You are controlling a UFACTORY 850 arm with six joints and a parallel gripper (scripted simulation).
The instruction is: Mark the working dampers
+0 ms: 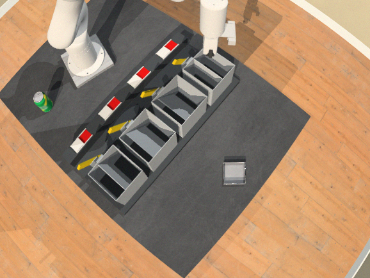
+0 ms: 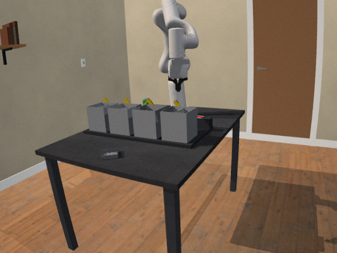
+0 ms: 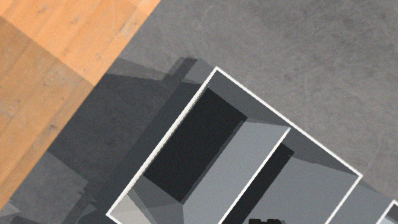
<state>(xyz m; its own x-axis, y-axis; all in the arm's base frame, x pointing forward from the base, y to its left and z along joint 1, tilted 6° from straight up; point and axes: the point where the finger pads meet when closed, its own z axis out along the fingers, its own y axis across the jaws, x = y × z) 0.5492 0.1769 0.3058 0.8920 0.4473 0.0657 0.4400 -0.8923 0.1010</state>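
Observation:
Four grey open-top duct dampers stand in a diagonal row on a dark tray: the first [image 1: 209, 75], the second [image 1: 180, 103], the third [image 1: 148, 138] and the fourth [image 1: 117, 173]. Each has a yellow lever on its side, such as the lever [image 1: 179, 61] of the first damper. Four status sliders lie in front of them, the first [image 1: 167, 49], the second [image 1: 139, 76], the third [image 1: 110, 107] and the fourth [image 1: 81, 139], all showing red beside a white cover. My gripper [image 1: 209, 52] is shut and empty, high above the far edge of the first damper [image 3: 235, 160]; it also shows in the exterior view [image 2: 178, 83].
A green can [image 1: 43, 102] stands at the left near the arm's base [image 1: 84, 61]. A small grey tray [image 1: 234, 173] lies on the table on the far side of the damper row. The table edge runs close beyond the first damper.

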